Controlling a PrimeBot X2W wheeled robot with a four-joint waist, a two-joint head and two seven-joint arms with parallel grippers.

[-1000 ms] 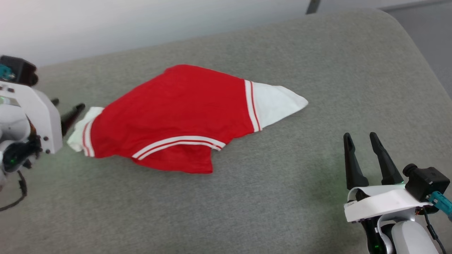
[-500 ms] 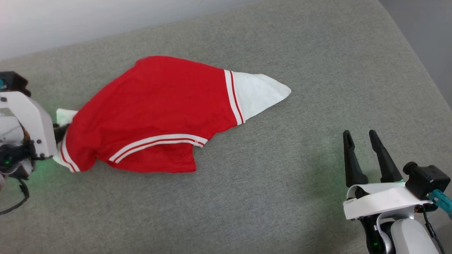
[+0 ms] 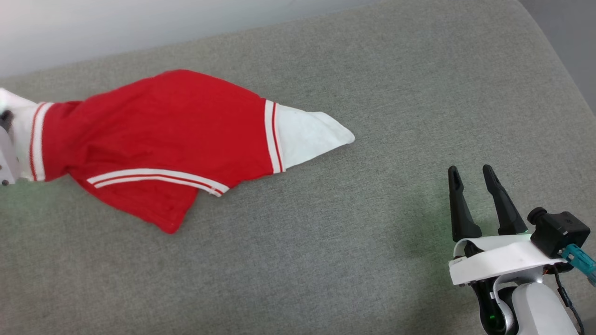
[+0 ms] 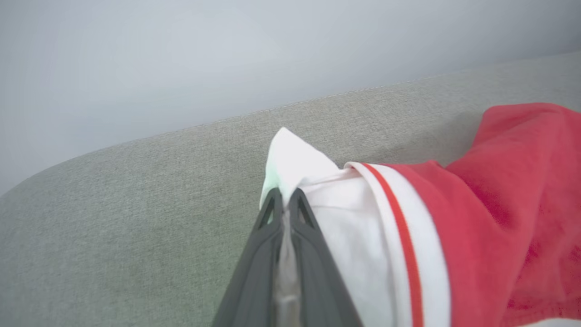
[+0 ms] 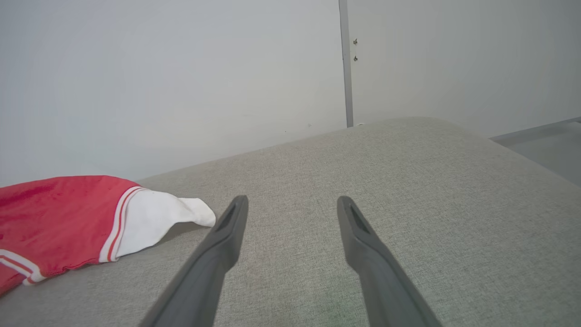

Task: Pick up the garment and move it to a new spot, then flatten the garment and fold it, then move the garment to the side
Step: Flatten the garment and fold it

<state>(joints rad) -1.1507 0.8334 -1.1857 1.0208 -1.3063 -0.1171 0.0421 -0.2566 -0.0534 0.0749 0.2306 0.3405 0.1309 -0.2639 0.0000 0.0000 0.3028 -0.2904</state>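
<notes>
The garment (image 3: pixel 158 125) is bright red cloth with white end panels and thin white double stripes, stretched across the left half of the grey cushion in the head view. Its left white end is lifted at the frame's left edge. In the left wrist view my left gripper (image 4: pixel 286 200) is shut on that white end panel, cloth pinched between the fingertips, and the red body of the garment (image 4: pixel 508 204) hangs to the right. My right gripper (image 3: pixel 472 174) stands open at the lower right, well apart from the garment's right white tip. The right wrist view shows the right gripper (image 5: pixel 292 204) with the garment (image 5: pixel 68 218) far left.
The grey upholstered surface (image 3: pixel 372 232) spreads wide in front and to the right of the garment. A pale wall (image 3: pixel 139 23) runs behind its far edge. The surface's rounded right edge (image 3: pixel 558 70) drops toward a darker floor.
My left gripper has shut on the garment's left white end and pulled it up and to the left, stretching the cloth. The right gripper has stayed open and still.
</notes>
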